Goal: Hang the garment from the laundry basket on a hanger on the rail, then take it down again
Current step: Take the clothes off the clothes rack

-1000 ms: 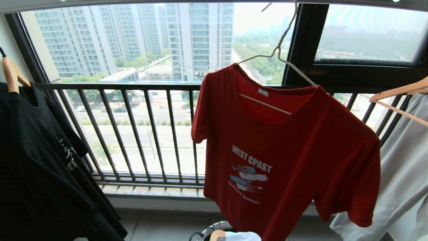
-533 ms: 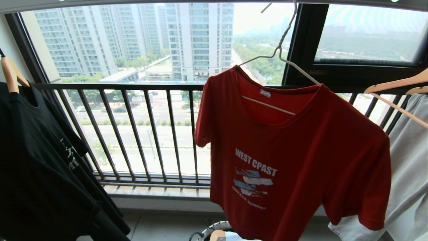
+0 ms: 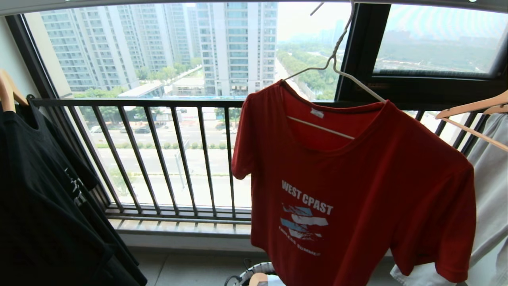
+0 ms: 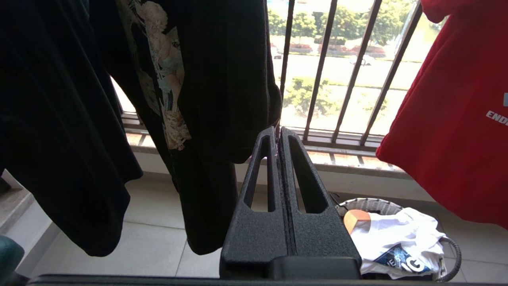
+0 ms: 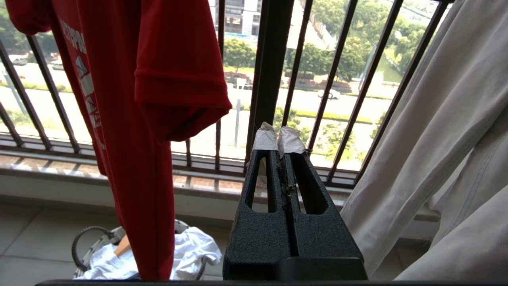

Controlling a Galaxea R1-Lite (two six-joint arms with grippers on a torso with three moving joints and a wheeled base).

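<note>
The red T-shirt [image 3: 357, 186] hangs on the white hanger [image 3: 337, 67], hooked over the rail [image 3: 254, 3] above the basket [image 4: 397, 206]. Both grippers, left [image 4: 278, 133] and right [image 5: 278, 139], are held well above the basket, fingers together and empty. To take it down well, I would open the fingers first, grasp the hanger's neck and lift the hook clear before lowering.

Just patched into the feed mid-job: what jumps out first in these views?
The red T-shirt dominates the middle right of the head view, hanging on the cream wire hanger hooked on the rail. A black T-shirt hangs at far left and a pale grey garment at far right. Below, the laundry basket sits on the floor, and the left gripper and right gripper are both shut and empty.
</note>
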